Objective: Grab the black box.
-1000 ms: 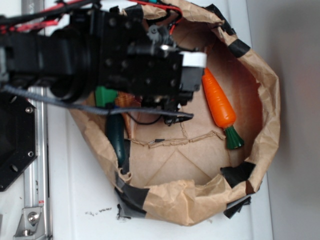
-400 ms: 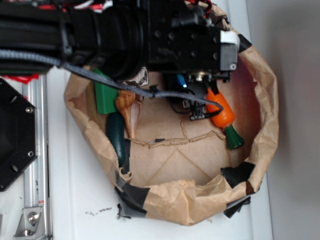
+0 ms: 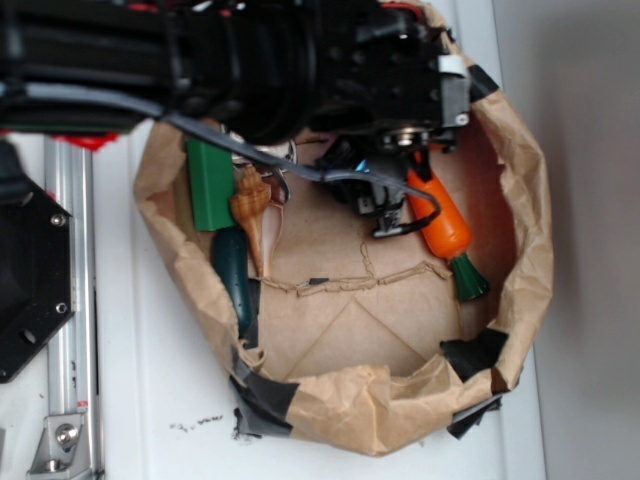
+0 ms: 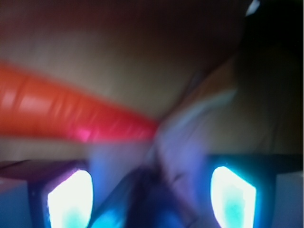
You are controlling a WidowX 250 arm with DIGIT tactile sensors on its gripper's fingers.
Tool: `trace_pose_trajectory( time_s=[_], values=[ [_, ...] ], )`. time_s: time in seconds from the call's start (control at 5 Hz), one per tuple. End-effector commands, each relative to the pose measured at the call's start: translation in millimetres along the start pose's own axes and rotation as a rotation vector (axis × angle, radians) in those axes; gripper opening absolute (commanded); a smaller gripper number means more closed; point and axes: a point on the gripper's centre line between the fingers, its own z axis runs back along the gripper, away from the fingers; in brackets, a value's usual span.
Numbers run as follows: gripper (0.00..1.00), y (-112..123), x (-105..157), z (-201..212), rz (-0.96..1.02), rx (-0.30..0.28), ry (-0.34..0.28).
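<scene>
Tool (image 3: pixel 392 205) has dropped lower beside the orange carrot (image 3: pixel 437 212), jaw state unreadable; black box (image 3: pixel 350 160) likely the dark shape under the arm, grasp seemingly imminent.

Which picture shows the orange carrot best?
The exterior view: the carrot lies in the paper bag, with most of its orange body and green end visible. The wrist view shows only a blurry orange streak.

The orange plastic carrot (image 3: pixel 437 213) lay just beside the pincer (image 3: pixel 385 205); crumpled brown paper walls (image 3: pixel 527 200) hemmed it in.
</scene>
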Motion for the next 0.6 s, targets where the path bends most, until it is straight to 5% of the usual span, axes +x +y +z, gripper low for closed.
trace_pose_trajectory(
  time_s=[0.0, 0.4],
  values=[
    [0.00, -2.2, -1.4, 6.0, 0.004, -0.002, -0.010],
    [0.00, -6.0, -5.2, 20.8, 0.017, 0.003, -0.033]
  ],
)
